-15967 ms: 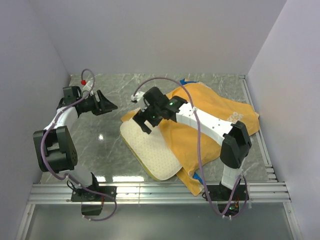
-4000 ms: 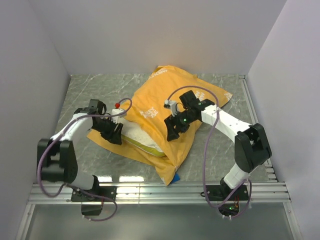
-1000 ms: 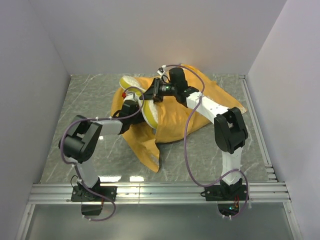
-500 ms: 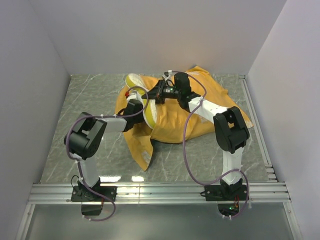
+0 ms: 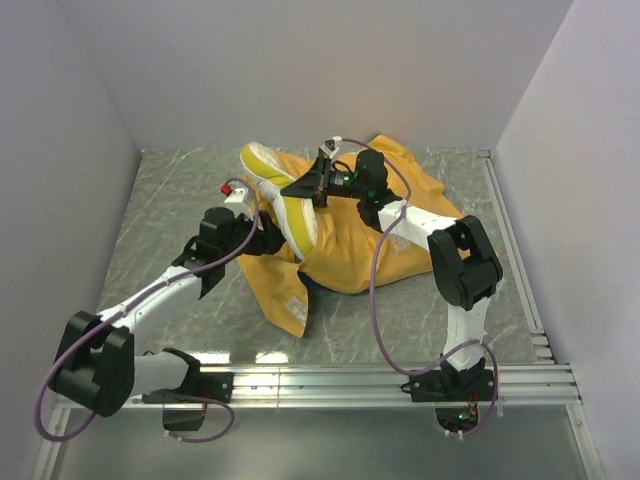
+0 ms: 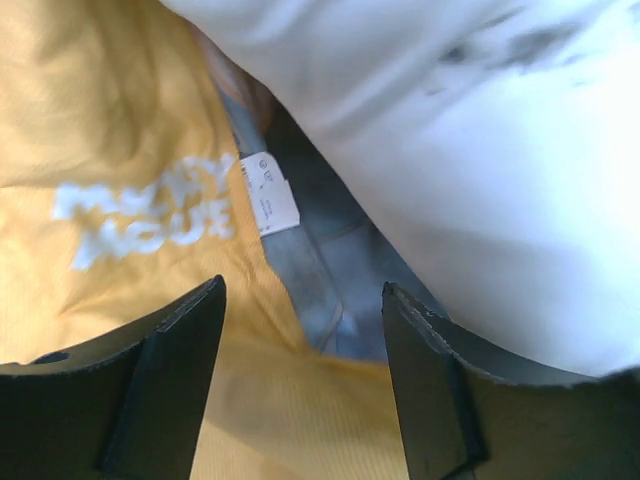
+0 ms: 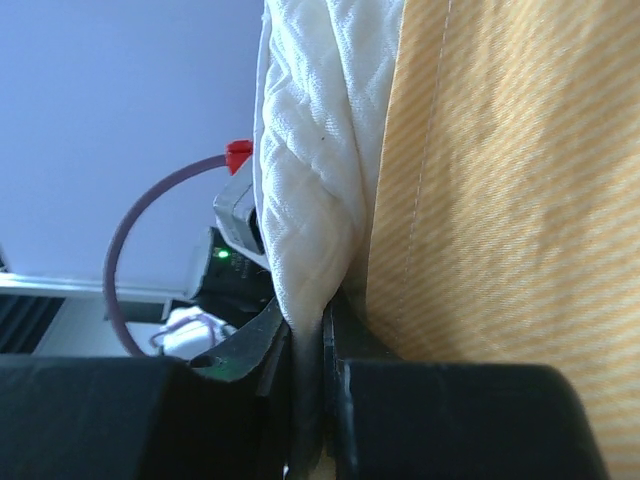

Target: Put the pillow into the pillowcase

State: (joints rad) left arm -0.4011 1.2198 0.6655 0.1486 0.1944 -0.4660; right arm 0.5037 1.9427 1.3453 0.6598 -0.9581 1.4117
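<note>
out at the back of the grey marble table (image 5: pixel 150 200) the pillowcase (image 5: pixel 390 235) sits in a rumpled heap, orange-yellow side out. the pillow (image 5: pixel 290 212) is propped up on edge against its left side, only part way in by the look of it.

my worry: the pillow hangs from one pinched edge, so if that thin bit of quilting slips it'll flop right back out. the mouth of the case also looks slack enough to fold shut, since nothing is holding it open.

right gripper (image 7: pixel 308 350) is clamped tight on the pillow's white quilted edge, with orange cloth just beside its outer finger. left gripper (image 6: pixel 300 330) is spread wide and holding nothing, hovering close over the opening where the blue lining and a small white label (image 6: pixel 268 192) show.
</note>
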